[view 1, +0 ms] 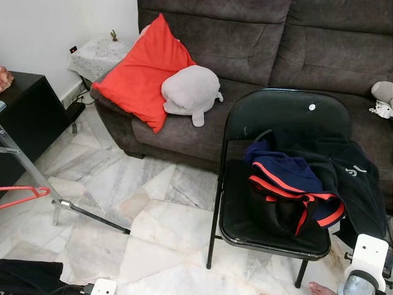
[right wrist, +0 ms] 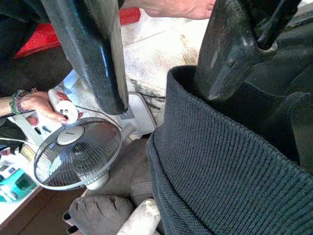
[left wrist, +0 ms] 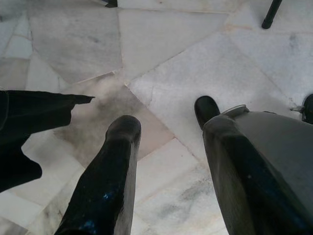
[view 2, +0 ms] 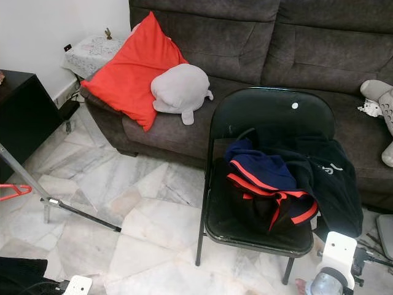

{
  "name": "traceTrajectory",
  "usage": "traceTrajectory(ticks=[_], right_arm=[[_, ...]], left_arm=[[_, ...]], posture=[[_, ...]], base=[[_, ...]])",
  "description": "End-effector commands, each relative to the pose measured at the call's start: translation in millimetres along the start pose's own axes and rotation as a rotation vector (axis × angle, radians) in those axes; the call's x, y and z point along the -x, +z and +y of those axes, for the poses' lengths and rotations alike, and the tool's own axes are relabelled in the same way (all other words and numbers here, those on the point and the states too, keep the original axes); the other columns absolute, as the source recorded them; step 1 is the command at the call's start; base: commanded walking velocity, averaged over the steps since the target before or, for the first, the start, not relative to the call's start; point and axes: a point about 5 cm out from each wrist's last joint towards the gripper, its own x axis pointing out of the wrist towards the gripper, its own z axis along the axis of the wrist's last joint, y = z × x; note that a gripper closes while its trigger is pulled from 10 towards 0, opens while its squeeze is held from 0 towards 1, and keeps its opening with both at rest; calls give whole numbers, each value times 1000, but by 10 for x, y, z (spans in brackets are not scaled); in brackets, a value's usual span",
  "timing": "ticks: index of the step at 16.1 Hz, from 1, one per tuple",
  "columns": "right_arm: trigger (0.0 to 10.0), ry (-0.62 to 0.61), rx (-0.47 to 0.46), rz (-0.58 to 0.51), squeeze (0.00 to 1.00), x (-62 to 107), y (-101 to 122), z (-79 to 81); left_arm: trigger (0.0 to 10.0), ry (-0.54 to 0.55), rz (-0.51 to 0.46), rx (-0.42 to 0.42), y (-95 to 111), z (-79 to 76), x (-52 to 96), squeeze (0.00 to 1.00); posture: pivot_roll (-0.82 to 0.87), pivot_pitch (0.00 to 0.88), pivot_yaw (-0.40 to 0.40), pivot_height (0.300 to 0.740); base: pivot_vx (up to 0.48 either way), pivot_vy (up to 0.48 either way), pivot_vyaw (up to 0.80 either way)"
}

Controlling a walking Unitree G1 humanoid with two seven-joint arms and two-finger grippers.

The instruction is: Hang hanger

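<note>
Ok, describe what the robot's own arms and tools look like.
The right arm ends in a white block over a silver rounded housing. The left tool has two long, glossy black fingers with rounded tips. The right tool has the same black fingers, scuffed.

Chair (view 1: 279,117) stood at 1 o'clock, clothes (view 1: 307,184) on its seat; sofa (view 1: 258,49) behind at 12; hanger (view 1: 24,195) at 9.

Nothing really readable here, just a small white logo mark on the dark jacket (view 1: 353,178), too tiny to make out.
</note>
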Motion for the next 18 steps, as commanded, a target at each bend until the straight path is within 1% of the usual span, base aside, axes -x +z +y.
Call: traceTrajectory(ticks=[1, 4, 8, 13, 15, 16, 18], right_arm=[[10000, -7, -2, 16, 0, 5, -27, -12], [10000, -6, 1, 21, 0, 0, -32, -20], [10000, -1, 1, 21, 0, 4, -28, -6], [10000, 18, 15, 14, 0, 17, -27, 29], [10000, 63, 13, 33, 0, 82, -72, 122], [10000, 101, -3, 36, 0, 148, -87, 206], [10000, 184, -34, -13, 0, 315, -51, 369]], left_arm=[[10000, -5, 42, -6, -113, -20, 32, 0], [10000, -9, 33, -8, -106, -19, 33, 0], [10000, -2, 47, -10, -147, 48, 55, 0], [10000, -4, 57, -13, -152, 34, 51, 0], [10000, -8, 59, -13, -149, 5, 45, 0], [10000, -8, 62, -10, -155, -2, 46, 0], [10000, -4, 70, 1, -176, -2, 52, 0]], posture=[[-39, 163, 35, 721], [-39, 164, 35, 721], [-36, 165, 35, 721], [-37, 166, 36, 721], [-39, 163, 35, 721], [-37, 161, 33, 721], [-37, 157, 27, 721]], base=[[0, 0, 0], [0, 0, -698], [0, 0, -709], [0, 0, 0], [0, 0, 0], [0, 0, 0], [0, 0, 0]])
